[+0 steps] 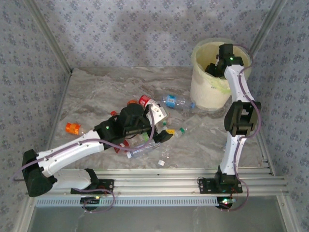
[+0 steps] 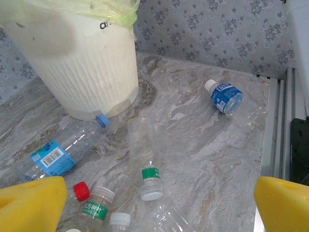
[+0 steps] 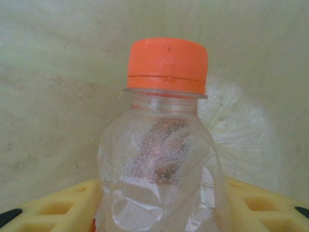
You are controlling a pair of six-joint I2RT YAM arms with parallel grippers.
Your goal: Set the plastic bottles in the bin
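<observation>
The bin (image 1: 200, 48), a cream bucket with a yellow-green bag over its rim, stands at the back right. My right gripper (image 1: 215, 67) reaches down into it. In the right wrist view the right gripper (image 3: 159, 208) is letting go of a clear plastic bottle (image 3: 161, 159) with an orange cap, the bag's pale lining behind it. Several plastic bottles lie in a pile at mid table. My left gripper (image 1: 161, 126) hovers open over them. In the left wrist view the left gripper (image 2: 157, 205) is above a clear green-banded bottle (image 2: 145, 159), not touching it.
A blue-labelled bottle (image 2: 50, 157) lies against the bin's base (image 2: 82, 63). Another blue-labelled one (image 2: 226, 96) lies alone towards the rail. An orange bottle (image 1: 73, 128) sits apart at the left. Metal rails (image 1: 193, 181) run along the near edge.
</observation>
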